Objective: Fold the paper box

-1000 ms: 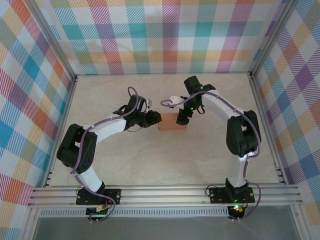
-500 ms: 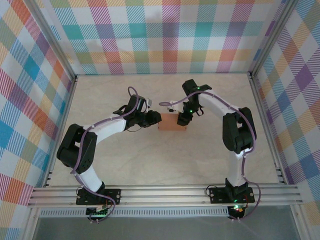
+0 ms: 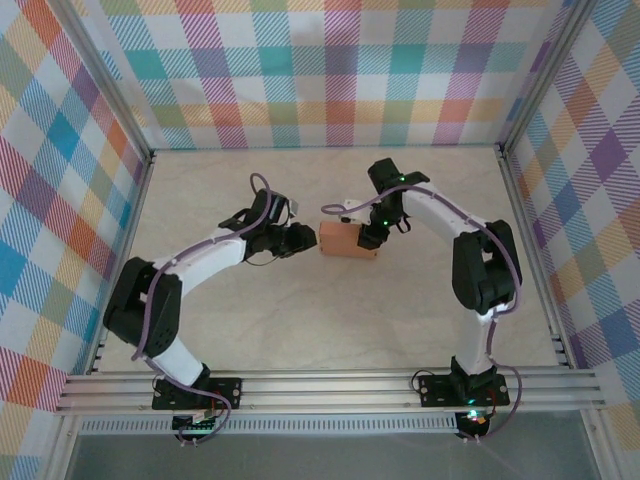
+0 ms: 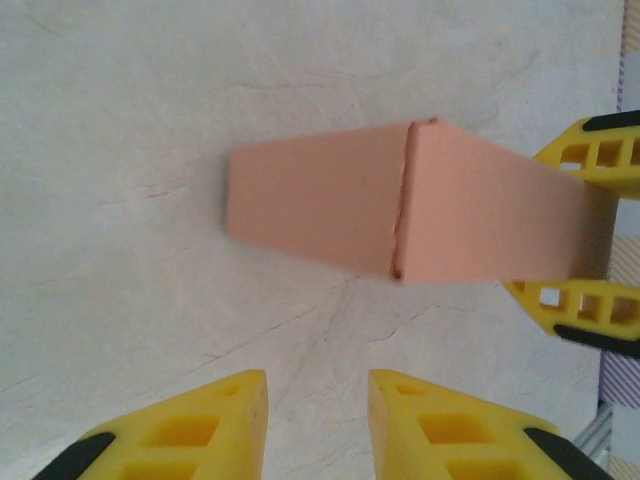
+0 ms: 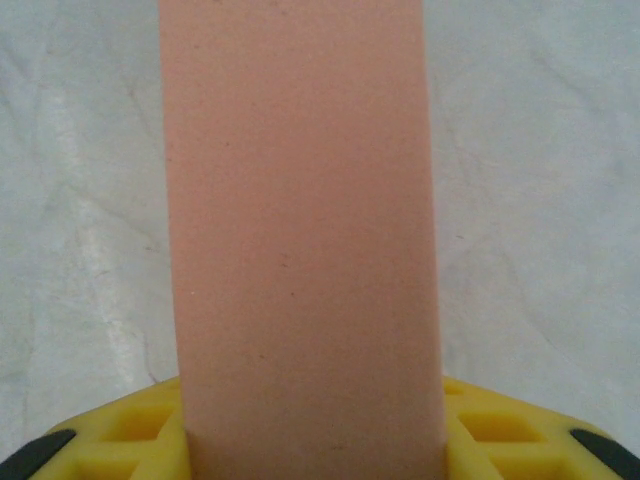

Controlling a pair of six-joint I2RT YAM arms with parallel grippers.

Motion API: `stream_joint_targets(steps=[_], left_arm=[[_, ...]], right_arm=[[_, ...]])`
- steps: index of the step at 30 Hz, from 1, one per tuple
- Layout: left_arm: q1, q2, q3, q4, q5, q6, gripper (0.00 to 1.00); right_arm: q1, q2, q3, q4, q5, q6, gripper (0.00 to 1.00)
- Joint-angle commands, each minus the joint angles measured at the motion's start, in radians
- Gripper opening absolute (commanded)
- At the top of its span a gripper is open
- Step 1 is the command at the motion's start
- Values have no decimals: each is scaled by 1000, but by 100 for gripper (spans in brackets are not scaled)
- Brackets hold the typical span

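Left wrist shows the paper box (image 4: 330, 215), smooth rectangular card, seamed.

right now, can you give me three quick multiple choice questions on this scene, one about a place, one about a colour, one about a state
1. Where is the paper box?
A. near the middle of the table
B. on the metal rail at the near edge
C. against the far wall

2. What colour is the paper box?
A. blue
B. salmon-orange
C. white

3. What state is the right gripper in?
A. shut on the paper box
B. open, high above it
C. folded back at its base

Answers:
1 A: the top view has it mid-table, between the two arms' ends.
2 B: both wrist views show plain salmon-orange card.
3 A: the right wrist view shows the box wedged between its fingers, while the left gripper is open, short of the box.
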Motion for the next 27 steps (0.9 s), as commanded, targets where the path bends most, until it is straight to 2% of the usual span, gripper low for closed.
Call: stream_joint_targets(steps=[1, 4, 9, 15, 16, 17, 18, 19, 24, 27], left_arm=[[5, -132, -43, -67, -148, 49, 33], [8, -214, -95, -89, -254, 79, 33], [21, -286, -152, -106, -307, 89, 34], [35, -321, -168, -118, -311, 97, 35], [37, -322, -167, -119, -312, 99, 36], [37, -325, -168, -121, -314, 101, 36], [37, -327, -170, -118, -316, 101, 38], [38, -329, -171, -118, -319, 102, 39], [40, -335, -172, -103, -343, 108, 49], [41, -334, -175, -80, -376, 119, 60]], right_arm=[[0, -68, -36, 112, 81, 59, 31], [26, -108, -116, 332, 250, 112, 31], [117, -120, -274, 701, 527, 112, 32], [210, -78, -358, 859, 654, 113, 33], [219, -71, -368, 877, 670, 116, 37], [225, -69, -379, 889, 678, 116, 46], [227, -75, -391, 900, 681, 125, 61], [227, -85, -400, 903, 677, 144, 71], [226, -159, -432, 872, 593, 209, 91], [215, -225, -468, 875, 503, 273, 100]])
